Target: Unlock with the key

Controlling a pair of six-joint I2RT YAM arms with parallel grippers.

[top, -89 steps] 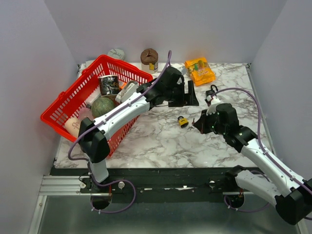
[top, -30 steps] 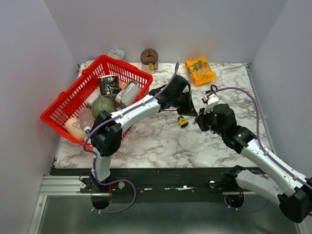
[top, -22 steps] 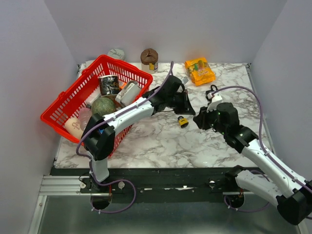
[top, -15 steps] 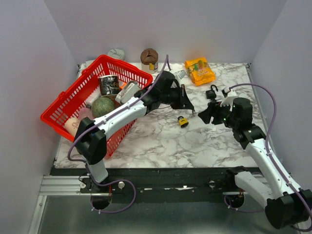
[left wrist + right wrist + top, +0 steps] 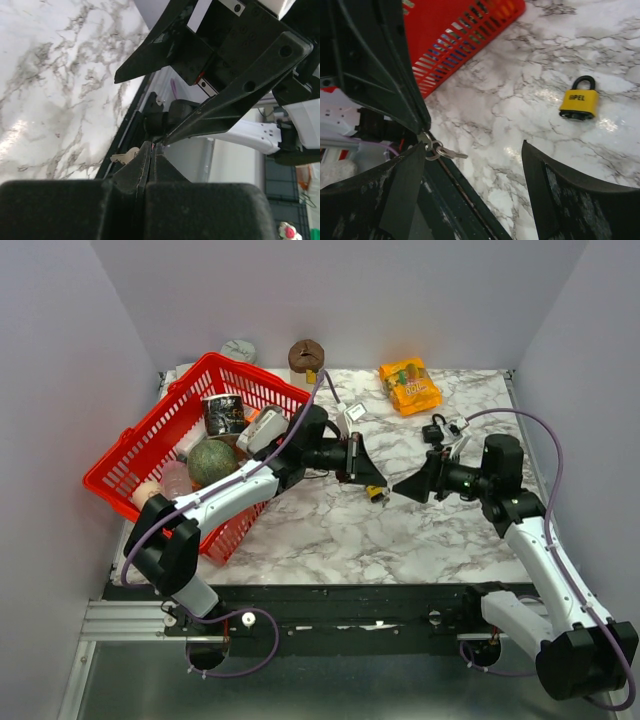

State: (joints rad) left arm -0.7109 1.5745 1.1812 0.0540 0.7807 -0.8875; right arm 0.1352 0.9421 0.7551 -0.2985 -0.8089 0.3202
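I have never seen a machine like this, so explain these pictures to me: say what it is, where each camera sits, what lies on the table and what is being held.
These are two robot arms bolted at the near edge of a marble table, each ending in a two-finger gripper. The wide picture comes from a fixed camera above and behind them. The two close-ups come from a camera on each wrist, looking along that arm's own fingers. On the table are a yellow padlock, a red basket holding assorted items at the left, and an orange snack bag at the back. The left gripper is shut on a small key on a ring, near the padlock. The right gripper faces it, open and holding nothing.
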